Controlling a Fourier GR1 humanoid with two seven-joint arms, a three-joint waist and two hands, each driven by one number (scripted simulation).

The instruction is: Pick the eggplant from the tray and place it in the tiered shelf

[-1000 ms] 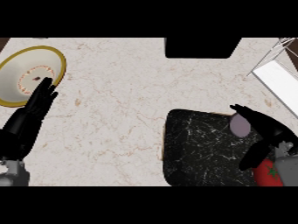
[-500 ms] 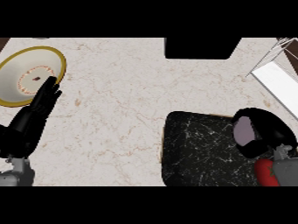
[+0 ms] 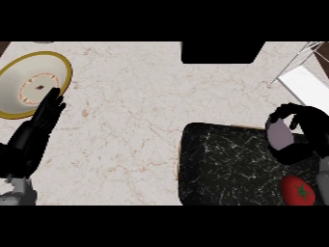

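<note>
A pale purple eggplant (image 3: 278,133) is lifted above the right part of the black marbled tray (image 3: 227,166). My right hand (image 3: 310,132) is shut on it, fingers curled over its top and side. The wire tiered shelf (image 3: 316,82) with its white shelf board stands at the right edge, just beyond the hand. My left hand (image 3: 32,135) rests open at the left, fingers straight and pointing up toward a plate.
A red tomato (image 3: 298,190) with a green stem lies in the tray's lower right corner, just left of my right forearm. A gold-rimmed plate (image 3: 26,83) sits at the upper left. A black rectangular object (image 3: 222,52) lies at the counter's far edge.
My right hand has closed round the eggplant and raised it up and to the right, toward the shelf. The tomato beneath now shows. The left hand stayed nearly still.
</note>
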